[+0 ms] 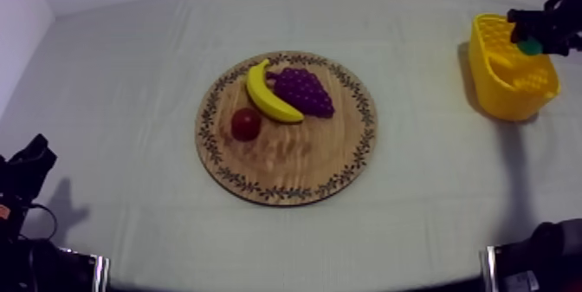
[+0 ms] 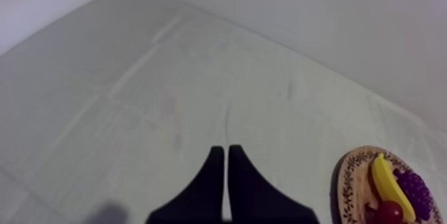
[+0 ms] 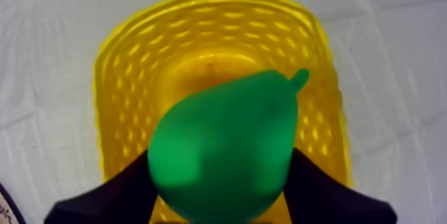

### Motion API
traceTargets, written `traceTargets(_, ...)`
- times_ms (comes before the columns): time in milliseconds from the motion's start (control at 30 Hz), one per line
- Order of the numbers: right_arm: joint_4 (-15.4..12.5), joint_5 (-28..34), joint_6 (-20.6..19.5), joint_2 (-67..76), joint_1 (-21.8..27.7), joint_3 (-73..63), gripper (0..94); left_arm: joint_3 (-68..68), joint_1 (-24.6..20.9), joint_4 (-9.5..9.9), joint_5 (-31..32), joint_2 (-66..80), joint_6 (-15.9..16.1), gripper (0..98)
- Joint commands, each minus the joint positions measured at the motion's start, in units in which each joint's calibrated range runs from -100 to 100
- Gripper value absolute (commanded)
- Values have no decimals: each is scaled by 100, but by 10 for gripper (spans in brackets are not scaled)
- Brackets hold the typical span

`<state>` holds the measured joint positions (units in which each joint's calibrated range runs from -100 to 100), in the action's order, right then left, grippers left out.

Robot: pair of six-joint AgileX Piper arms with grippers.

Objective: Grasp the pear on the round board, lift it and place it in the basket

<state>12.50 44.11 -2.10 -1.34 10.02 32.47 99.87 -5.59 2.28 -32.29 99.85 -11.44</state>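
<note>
- The pear was plain bright green and smooth, broad and rounded at one end, narrowing to a short stub of green stem at the other.
- It sat pinched between the two black fingers of the right gripper, one finger pressed to each flank, with the stem end pointing away from the arm.
- Held so, the pear hung over the open mouth of the yellow basket, which stood near the far right corner of the tabletop.
- In the right wrist view the basket's slotted walls and floor showed all round the pear; I could not tell whether the fruit touched them.
- The round wooden board lay about the middle of the tabletop, well apart from the basket.
- On the board's far half lay a banana, with a bunch of grapes touching it on the right and a small red fruit just beside it on the left.
- The left gripper was raised above the tabletop's left edge, about midway between front and back, its fingers pressed together into a narrow wedge with nothing between them.
</note>
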Motion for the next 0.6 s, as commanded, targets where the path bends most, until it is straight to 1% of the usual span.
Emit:
traceTargets(0,2,-6,27,-115,32,-14,487,2,-2,0,-4,-2,-1,1)
traceTargets(33,-23,-33,75,-158,45,-15,513,2,-2,0,-4,-2,-1,1)
traceTargets(100,-126,-113,295,-229,74,-9,606,2,-2,0,-4,-2,-2,1)
traceTargets(200,-245,-283,564,-294,136,53,655,2,-2,0,-4,-2,-2,1)
traceTargets(433,-406,-504,795,-296,285,122,683,2,-2,0,-4,-2,-2,1)
traceTargets(500,-454,-510,833,-275,300,113,668,2,-2,0,-4,-2,-2,1)
traceTargets(567,-533,-511,899,-231,314,112,629,2,-2,0,-4,-2,-2,1)
